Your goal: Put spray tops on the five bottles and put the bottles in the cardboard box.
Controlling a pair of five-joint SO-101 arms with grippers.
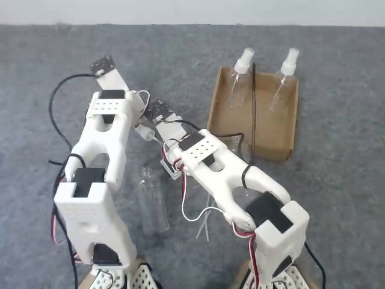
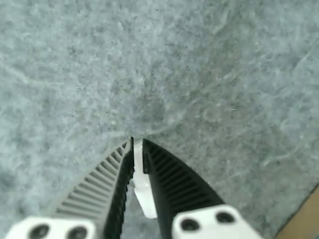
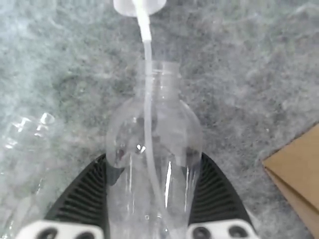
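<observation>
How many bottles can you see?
4: two bottles in the cardboard box, one lying on the carpet, one in the right jaws. A fifth may be hidden.

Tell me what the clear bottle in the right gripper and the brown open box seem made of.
Clear round bottle: likely thin glossy plastic; the white dip tube inside and the grey carpet show through it, with bright glints. Brown open box: matte cardboard, judging by its dull tan faces and folded walls.

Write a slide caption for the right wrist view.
Right gripper holds a clear bottle; spray top unseated, its tube down the neck; cardboard box nearby.
</observation>
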